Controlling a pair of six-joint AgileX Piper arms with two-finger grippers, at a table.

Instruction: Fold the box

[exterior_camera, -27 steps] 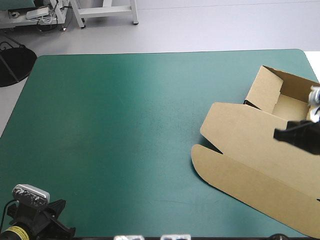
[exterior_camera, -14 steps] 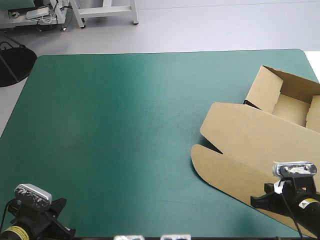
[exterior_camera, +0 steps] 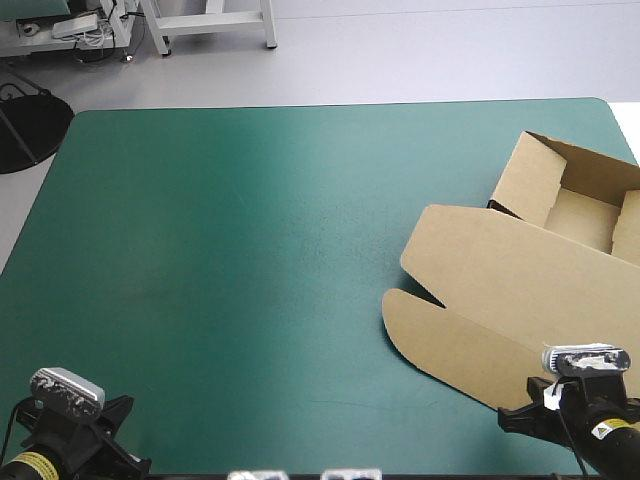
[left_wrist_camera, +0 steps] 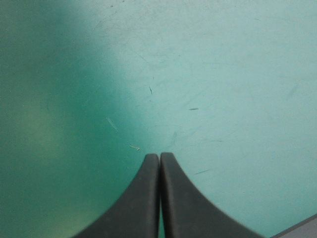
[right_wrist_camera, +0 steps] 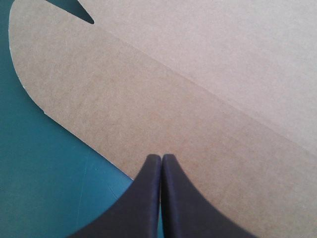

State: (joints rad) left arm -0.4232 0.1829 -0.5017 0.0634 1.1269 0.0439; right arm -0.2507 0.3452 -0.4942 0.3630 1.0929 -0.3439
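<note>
The brown box (exterior_camera: 500, 290) lies at the table's right side as an open tray (exterior_camera: 578, 205) with raised walls at the back. Its lid is spread flat toward the front. My right gripper (exterior_camera: 507, 419) hovers at the front right corner, over the lid's near edge. In the right wrist view its black fingers (right_wrist_camera: 161, 157) meet in one arch above the lid flap (right_wrist_camera: 198, 89), holding nothing. My left gripper (exterior_camera: 128, 452) rests at the front left corner, far from the box. It is shut (left_wrist_camera: 159, 156) over bare teal-green cover.
The teal-green cover (exterior_camera: 240, 250) stretches bare from the box to the left edge. The box overhangs or reaches the table's right edge. A strip of cover (right_wrist_camera: 49, 173) shows beside the lid's curved edge.
Earlier my right gripper was up over the tray at the right edge. It has since drawn back to the front right corner and settled much lower. The left arm and the box stayed put.
</note>
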